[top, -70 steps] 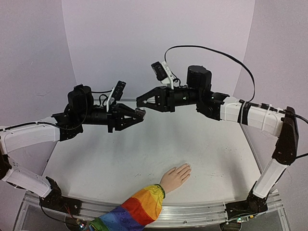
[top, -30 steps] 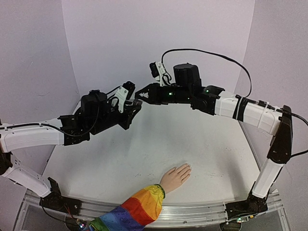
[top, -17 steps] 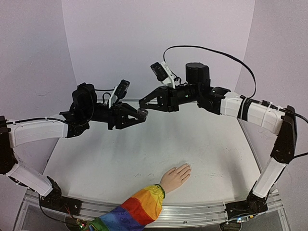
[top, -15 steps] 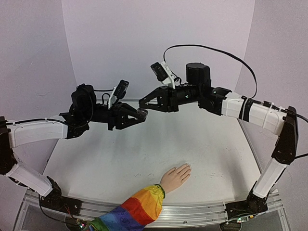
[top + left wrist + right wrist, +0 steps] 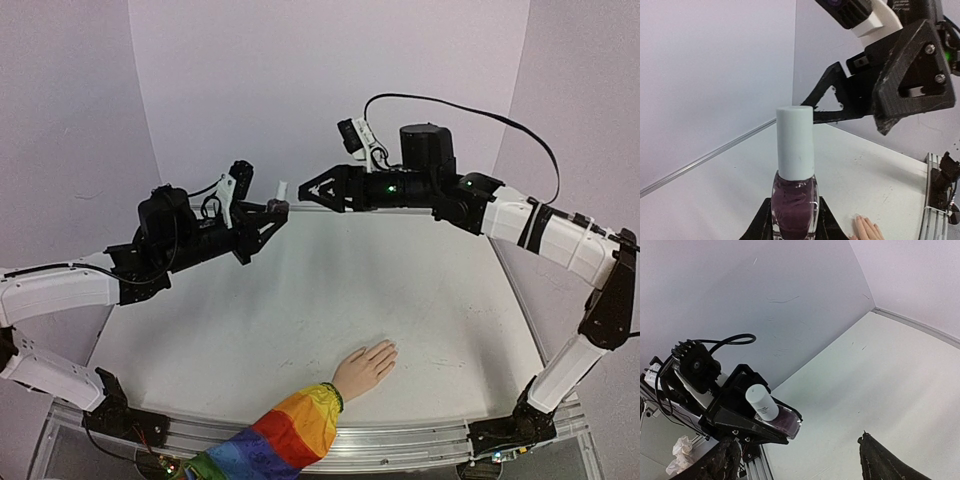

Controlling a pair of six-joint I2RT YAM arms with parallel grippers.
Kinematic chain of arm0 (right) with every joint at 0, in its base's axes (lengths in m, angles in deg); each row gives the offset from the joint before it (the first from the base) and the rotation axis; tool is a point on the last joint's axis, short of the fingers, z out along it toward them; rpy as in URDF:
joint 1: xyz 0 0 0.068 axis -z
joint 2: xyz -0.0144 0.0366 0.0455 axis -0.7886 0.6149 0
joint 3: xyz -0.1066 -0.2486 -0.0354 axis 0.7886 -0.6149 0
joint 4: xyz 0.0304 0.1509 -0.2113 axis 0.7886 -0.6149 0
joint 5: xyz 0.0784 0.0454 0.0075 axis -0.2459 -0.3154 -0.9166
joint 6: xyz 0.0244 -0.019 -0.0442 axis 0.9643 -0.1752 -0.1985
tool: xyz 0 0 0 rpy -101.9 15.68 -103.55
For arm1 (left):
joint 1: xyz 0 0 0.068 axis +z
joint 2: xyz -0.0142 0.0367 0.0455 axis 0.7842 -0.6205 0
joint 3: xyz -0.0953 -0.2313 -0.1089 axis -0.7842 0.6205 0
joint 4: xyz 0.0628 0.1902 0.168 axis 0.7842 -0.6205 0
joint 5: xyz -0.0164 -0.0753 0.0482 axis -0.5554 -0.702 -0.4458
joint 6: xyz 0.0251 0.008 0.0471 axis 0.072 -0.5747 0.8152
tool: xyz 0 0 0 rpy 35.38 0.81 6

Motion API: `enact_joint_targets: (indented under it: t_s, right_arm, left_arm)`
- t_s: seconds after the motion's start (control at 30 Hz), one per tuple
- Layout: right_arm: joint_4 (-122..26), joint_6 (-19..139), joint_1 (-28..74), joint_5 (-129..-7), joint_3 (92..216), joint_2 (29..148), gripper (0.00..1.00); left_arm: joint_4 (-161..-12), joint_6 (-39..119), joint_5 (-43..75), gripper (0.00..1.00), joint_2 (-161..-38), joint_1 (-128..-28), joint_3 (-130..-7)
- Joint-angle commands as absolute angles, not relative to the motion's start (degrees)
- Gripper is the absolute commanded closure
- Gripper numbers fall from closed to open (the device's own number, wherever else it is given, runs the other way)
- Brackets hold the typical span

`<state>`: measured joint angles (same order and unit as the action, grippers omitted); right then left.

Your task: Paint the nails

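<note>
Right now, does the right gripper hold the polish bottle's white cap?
No, the right gripper stands open, and the white cap sits beyond it, untouched.

Pale lilac walls (image 5: 300, 80) on three sides — white scuffed table (image 5: 250, 330), aluminium rail (image 5: 400, 437) at front.

Legible markings: none.
You can read no text, label, brand or number in any view; the polish bottle (image 5: 794, 210) and the right pincer (image 5: 308, 195) are unmarked wherever their surfaces show, and the white cap bears dark print too small to read.
</note>
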<state>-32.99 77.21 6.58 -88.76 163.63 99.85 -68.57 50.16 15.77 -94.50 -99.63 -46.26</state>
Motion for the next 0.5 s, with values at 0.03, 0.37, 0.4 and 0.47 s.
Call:
enact_joint_targets:
  t_s: [0.03,0.37,0.4,0.47]
  right_arm:
    - [-32.0,81.0,4.5,-83.9,169.1,101.2,0.21]
    - [-32.1,81.8,2.8,-82.1,175.6,107.2,0.34]
    - [-32.1,81.7,2.8,-81.9,176.0,107.5,0.36]
    - [-32.2,81.8,2.6,-81.7,176.4,108.1,0.39]
  left_arm:
    - [-67.9,54.4,25.9,1.0,-94.4,-101.0,-48.1]
    - [-67.9,53.7,25.8,1.0,-96.5,-102.3,-49.7]
    - [-67.9,53.6,25.8,1.0,-96.5,-102.3,-49.7]
    - [-67.9,53.4,25.8,1.0,-96.6,-102.4,-49.7]
